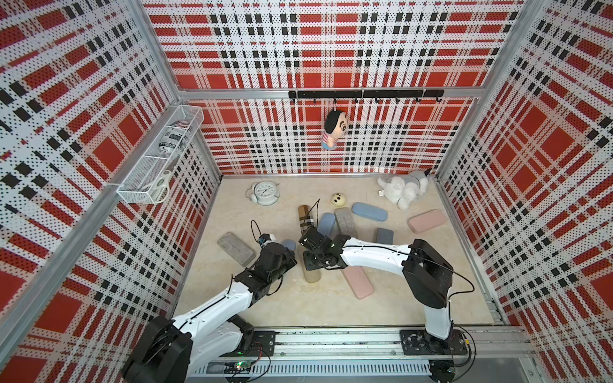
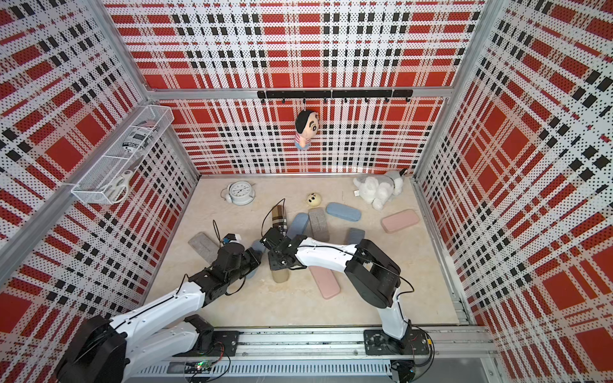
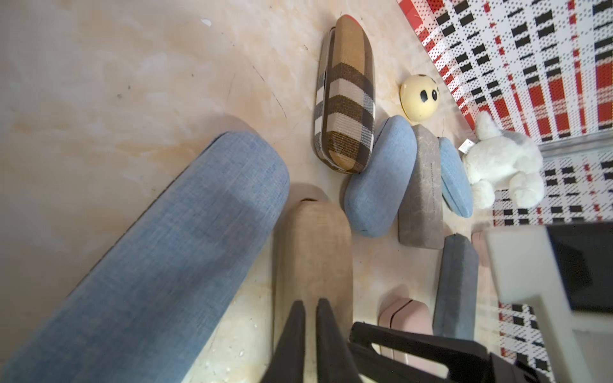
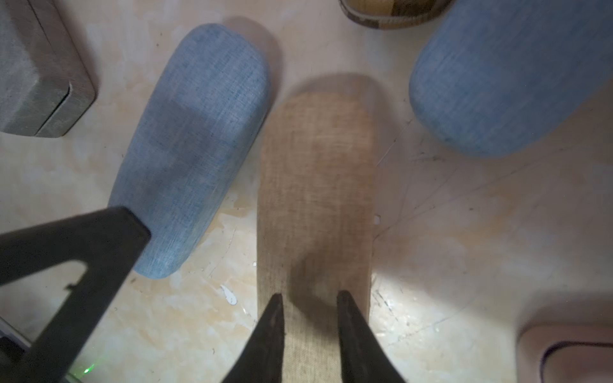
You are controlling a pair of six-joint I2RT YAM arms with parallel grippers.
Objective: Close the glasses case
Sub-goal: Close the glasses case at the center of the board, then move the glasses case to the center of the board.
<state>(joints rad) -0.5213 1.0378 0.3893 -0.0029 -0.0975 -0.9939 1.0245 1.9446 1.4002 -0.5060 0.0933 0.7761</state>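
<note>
We find the tan case [image 4: 315, 165] beneath both: right tool [image 4: 310, 298] released, left tool [image 3: 310, 305] barely parted, empty.

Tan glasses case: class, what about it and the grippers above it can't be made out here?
- Tan case seam, top views: the right arm covers most of it; shut or ajar is unclear.
- Its near end, right wrist view: cut off by the frame edge past the right gripper.
- Left gripper contact, left wrist view: blur hides whether the tips touch.
</note>
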